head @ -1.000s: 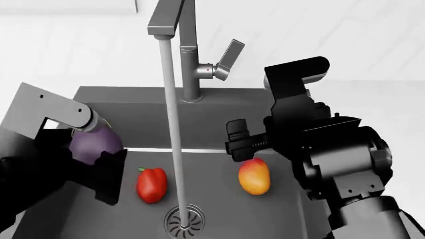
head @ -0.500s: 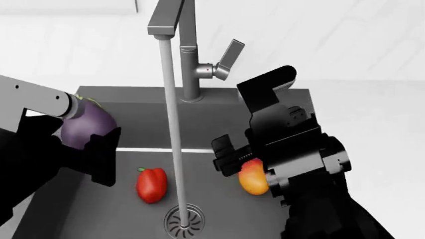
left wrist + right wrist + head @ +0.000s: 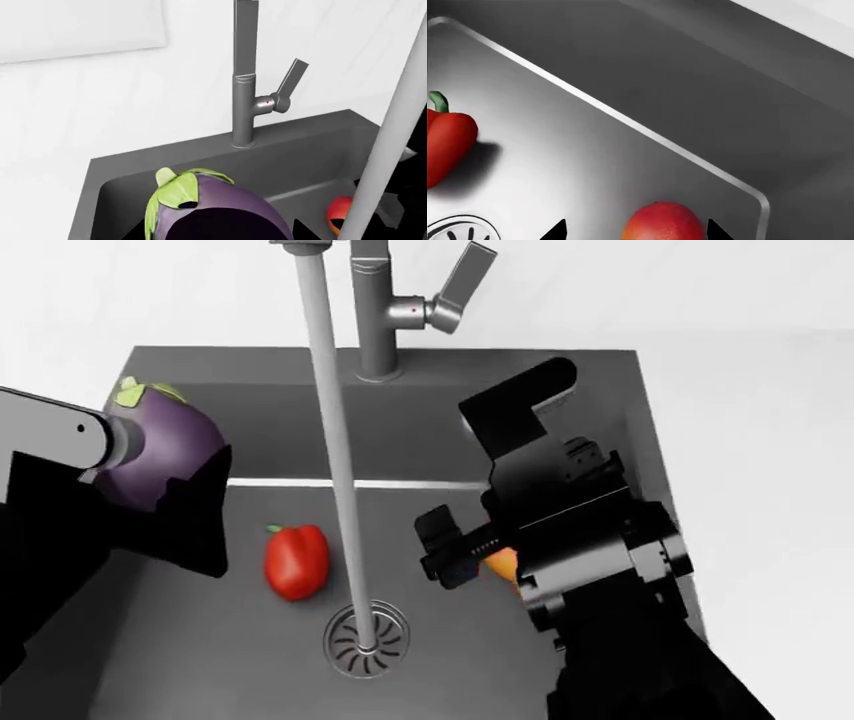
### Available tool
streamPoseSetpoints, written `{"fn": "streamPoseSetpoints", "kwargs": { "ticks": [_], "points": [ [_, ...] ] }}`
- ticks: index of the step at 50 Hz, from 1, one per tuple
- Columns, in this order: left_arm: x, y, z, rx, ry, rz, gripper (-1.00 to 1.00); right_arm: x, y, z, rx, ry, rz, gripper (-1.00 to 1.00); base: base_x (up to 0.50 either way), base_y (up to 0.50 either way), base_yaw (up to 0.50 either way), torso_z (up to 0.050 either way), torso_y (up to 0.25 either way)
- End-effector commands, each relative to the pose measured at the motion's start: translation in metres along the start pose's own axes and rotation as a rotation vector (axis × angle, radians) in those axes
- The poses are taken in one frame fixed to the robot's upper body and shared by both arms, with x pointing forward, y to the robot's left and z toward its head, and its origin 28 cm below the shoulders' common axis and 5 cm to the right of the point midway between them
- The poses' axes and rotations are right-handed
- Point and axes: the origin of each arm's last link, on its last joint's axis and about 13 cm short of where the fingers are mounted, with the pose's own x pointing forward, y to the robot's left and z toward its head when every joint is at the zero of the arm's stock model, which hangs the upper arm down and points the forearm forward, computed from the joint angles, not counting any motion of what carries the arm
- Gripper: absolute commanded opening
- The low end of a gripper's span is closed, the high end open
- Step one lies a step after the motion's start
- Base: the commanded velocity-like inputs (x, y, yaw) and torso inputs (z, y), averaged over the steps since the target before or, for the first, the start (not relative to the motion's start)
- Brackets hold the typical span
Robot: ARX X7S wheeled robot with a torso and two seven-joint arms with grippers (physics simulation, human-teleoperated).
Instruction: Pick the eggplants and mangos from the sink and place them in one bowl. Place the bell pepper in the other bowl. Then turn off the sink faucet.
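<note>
My left gripper (image 3: 147, 480) is shut on the purple eggplant (image 3: 163, 440), holding it above the left side of the dark sink (image 3: 400, 390). In the left wrist view the eggplant (image 3: 220, 210) and its green cap fill the space between the jaws (image 3: 213, 235). My right gripper (image 3: 467, 560) is open, low in the basin, its tips either side of the orange-red mango (image 3: 662, 220). From the head only a sliver of the mango (image 3: 501, 565) shows. The red bell pepper (image 3: 296, 560) lies on the sink floor left of the drain. The bowls are out of view.
The silver faucet (image 3: 380, 310) stands behind the sink with its lever (image 3: 461, 285) tilted up to the right. A stream of water (image 3: 334, 460) falls onto the round drain (image 3: 364, 637). White counter surrounds the basin.
My left gripper has carried the eggplant up and to the left. My right gripper has gone down and leftward over the mango. The head view has tipped down over the sink.
</note>
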Motion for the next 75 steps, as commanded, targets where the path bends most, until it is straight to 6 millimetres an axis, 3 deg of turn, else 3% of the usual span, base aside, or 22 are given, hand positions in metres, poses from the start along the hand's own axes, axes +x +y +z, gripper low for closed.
{"fn": "streamPoseSetpoints", "kwargs": {
  "ticks": [1, 13, 25, 26, 38, 43, 44, 45, 46, 50, 58, 62, 69, 75],
  "points": [
    [0.000, -0.002, 0.005, -0.028, -0.074, -0.017, -1.00, -0.001, 0.000, 0.005, -0.023, -0.007, -0.004, 1.00, 0.00, 0.00, 0.00, 0.000, -0.236],
    [0.000, -0.002, 0.005, -0.040, -0.074, -0.022, -1.00, -0.007, -0.012, 0.006, -0.092, 0.037, -0.168, 1.00, 0.00, 0.00, 0.00, 0.000, -0.236],
    [0.000, -0.003, 0.004, -0.074, -0.060, 0.003, -1.00, -0.004, -0.009, -0.004, -0.138, 0.080, -0.195, 1.00, 0.00, 0.00, 0.00, 0.000, -0.020],
    [0.000, -0.003, 0.004, -0.072, -0.059, 0.005, -1.00, -0.005, -0.010, -0.002, -0.144, 0.072, -0.205, -1.00, 0.00, 0.00, 0.00, 0.000, 0.000],
    [0.000, -0.003, 0.004, -0.075, -0.058, 0.000, -1.00, -0.008, -0.010, 0.017, -0.207, 0.017, -0.216, -1.00, -0.01, 0.00, 0.00, 0.000, 0.000],
    [0.000, -0.003, 0.004, -0.073, -0.056, 0.000, -1.00, -0.015, -0.003, 0.035, -0.228, -0.055, -0.198, -1.00, 0.00, 0.00, 0.00, 0.000, 0.003],
    [-0.002, -0.002, 0.010, -0.075, -0.054, -0.001, -1.00, -0.019, -0.001, 0.041, -0.232, -0.073, -0.192, -1.00, 0.00, 0.00, 0.00, 0.000, 0.000],
    [-0.021, 0.030, 0.054, -0.036, -0.071, 0.117, -1.00, -0.022, 0.000, 0.045, -0.235, -0.084, -0.187, -1.00, 0.00, 0.00, 0.00, 0.000, 0.000],
    [-0.030, 0.028, 0.070, -0.083, -0.061, 0.017, -1.00, -0.025, 0.002, 0.049, -0.239, -0.094, -0.180, -1.00, 0.00, 0.00, 0.00, 0.000, 0.000],
    [-0.031, 0.029, 0.071, -0.075, -0.054, 0.001, -1.00, -0.036, 0.006, 0.061, -0.222, -0.135, -0.152, -1.00, 0.00, 0.00, 0.00, 0.000, 0.000],
    [-0.030, 0.025, 0.071, -0.068, -0.055, 0.002, -1.00, -0.053, 0.015, 0.068, -0.146, -0.167, -0.055, -1.00, 0.00, 0.00, 0.00, 0.000, 0.000],
    [-0.031, 0.027, 0.071, -0.068, -0.055, 0.003, -1.00, -0.071, 0.016, 0.071, -0.124, -0.194, -0.054, -1.00, 0.00, 0.00, 0.00, 0.000, 0.003],
    [-0.031, 0.027, 0.071, -0.065, -0.056, 0.005, -1.00, -0.125, 0.017, 0.075, -0.030, -0.273, -0.010, -1.00, 0.00, 0.00, 0.00, 0.002, 0.000],
    [-0.030, 0.028, 0.070, -0.063, -0.055, 0.017, -1.00, -0.171, 0.013, 0.056, 0.128, -0.423, -0.029, -1.00, 0.00, 0.00, 0.00, 0.000, 0.002]
  ]
}}
